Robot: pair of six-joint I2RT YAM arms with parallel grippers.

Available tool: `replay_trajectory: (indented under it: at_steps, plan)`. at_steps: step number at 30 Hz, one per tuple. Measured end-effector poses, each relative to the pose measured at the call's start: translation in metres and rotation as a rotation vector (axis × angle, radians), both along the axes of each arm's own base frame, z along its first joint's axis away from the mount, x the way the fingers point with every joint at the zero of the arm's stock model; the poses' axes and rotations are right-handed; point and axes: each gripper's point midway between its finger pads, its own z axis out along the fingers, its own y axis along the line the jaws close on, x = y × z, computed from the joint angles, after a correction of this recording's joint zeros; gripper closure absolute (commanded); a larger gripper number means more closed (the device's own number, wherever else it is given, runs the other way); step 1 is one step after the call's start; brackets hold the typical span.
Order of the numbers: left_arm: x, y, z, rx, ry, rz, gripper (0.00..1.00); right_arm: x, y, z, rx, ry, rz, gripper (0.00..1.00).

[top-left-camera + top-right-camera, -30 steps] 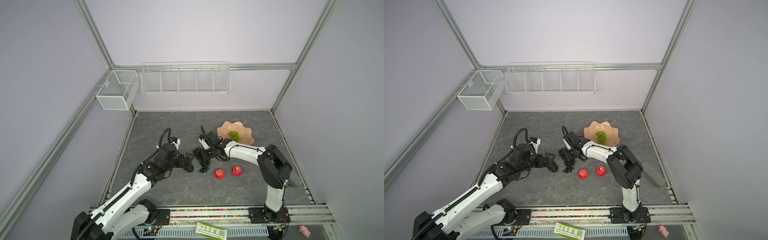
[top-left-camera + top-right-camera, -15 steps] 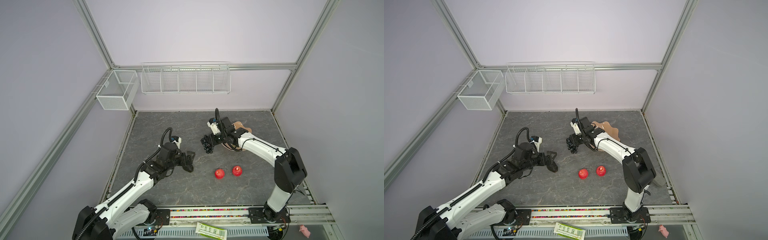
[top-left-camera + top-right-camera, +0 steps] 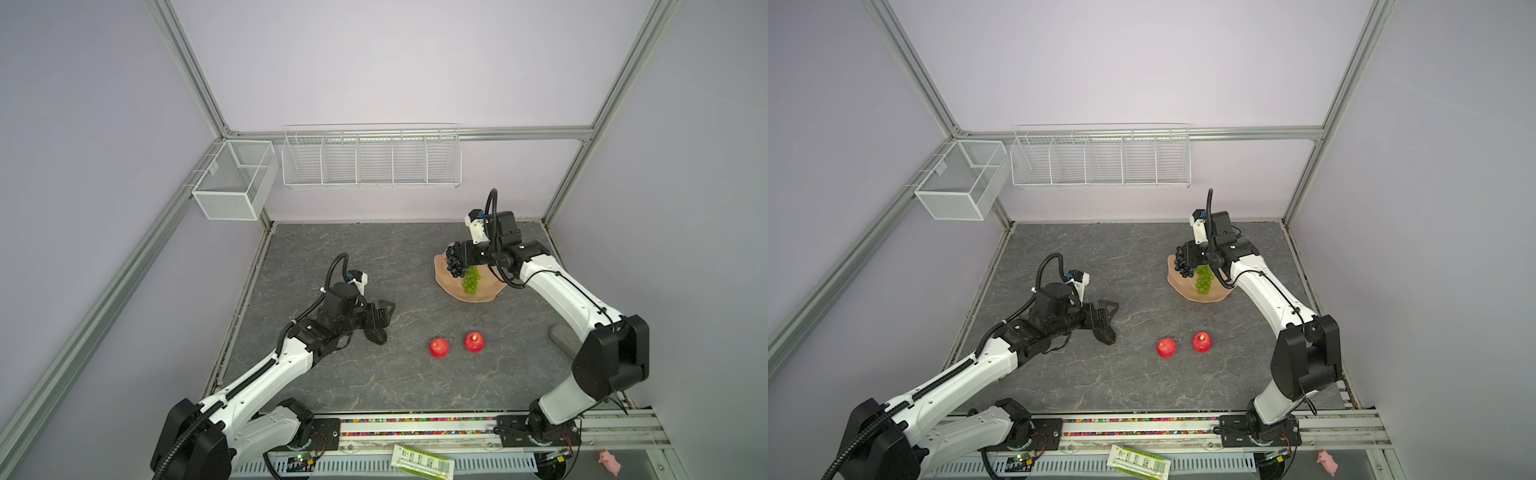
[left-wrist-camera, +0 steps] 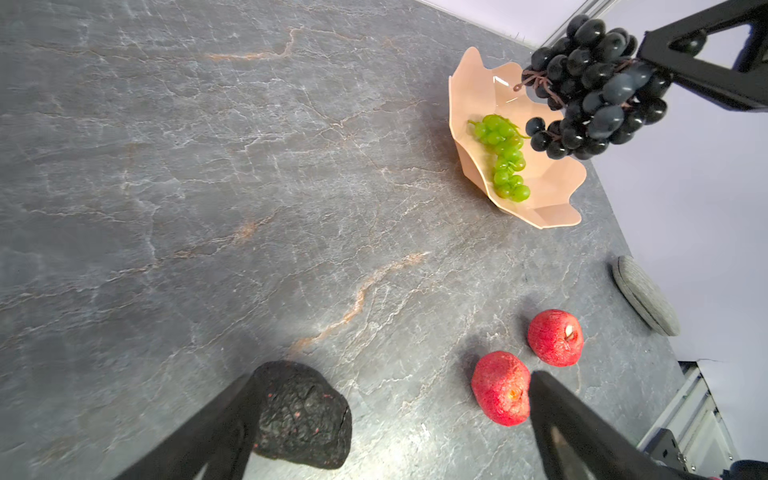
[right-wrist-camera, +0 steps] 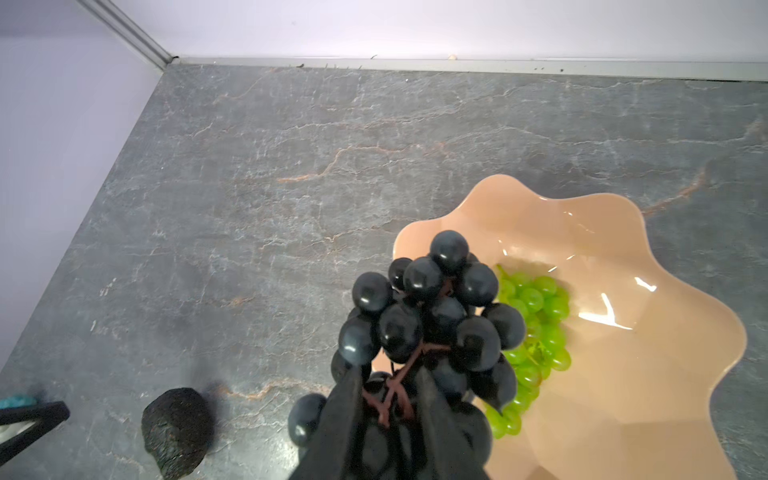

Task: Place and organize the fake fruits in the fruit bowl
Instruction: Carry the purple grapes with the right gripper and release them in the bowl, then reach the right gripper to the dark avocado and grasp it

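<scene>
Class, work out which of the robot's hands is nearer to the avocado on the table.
Left. The left hand is open right beside the avocado; the right hand is far off, holding black grapes above the bowl.

black grape bunch (image 3: 1183,264) in right tool (image 3: 1192,257), apparently above fruit bowl (image 3: 1177,283)

We are holding both arms out over the table.
We are holding our left arm (image 3: 266,370) low and stretched forward, with the left gripper (image 3: 384,322) wide open. We are holding our right arm (image 3: 557,291) bent and raised, pointing sideways, and keeping the right gripper (image 5: 388,395) partly closed.
</scene>
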Motion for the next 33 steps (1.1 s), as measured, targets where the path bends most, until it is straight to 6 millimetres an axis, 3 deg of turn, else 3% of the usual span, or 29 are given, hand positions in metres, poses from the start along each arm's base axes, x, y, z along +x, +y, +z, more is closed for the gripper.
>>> replay_trajectory:
  at_steps: [5, 12, 19, 23, 28, 33]
  plan:
    - [0.001, -0.016, -0.004, -0.027, 0.027, -0.065, 0.01, 0.017, -0.006, -0.022, 0.009, 0.026, -0.011, 0.75]
    - [0.007, -0.028, 0.009, -0.066, 0.002, -0.095, 0.01, 0.029, -0.003, -0.069, -0.020, 0.100, -0.008, 0.73]
    - [0.005, -0.027, 0.009, -0.056, 0.000, -0.105, 0.01, 0.032, -0.007, -0.097, -0.073, 0.132, -0.005, 0.48]
    - [0.005, -0.027, 0.011, -0.055, -0.004, -0.106, 0.01, 0.033, -0.012, -0.100, -0.107, 0.129, -0.013, 0.31]
    - [0.005, -0.027, 0.011, -0.057, -0.007, -0.107, 0.01, 0.034, -0.019, -0.100, -0.148, 0.117, -0.024, 0.19]
    - [0.005, -0.024, 0.014, -0.040, 0.005, -0.095, 0.01, 0.023, -0.013, -0.075, -0.182, 0.061, -0.009, 0.01]
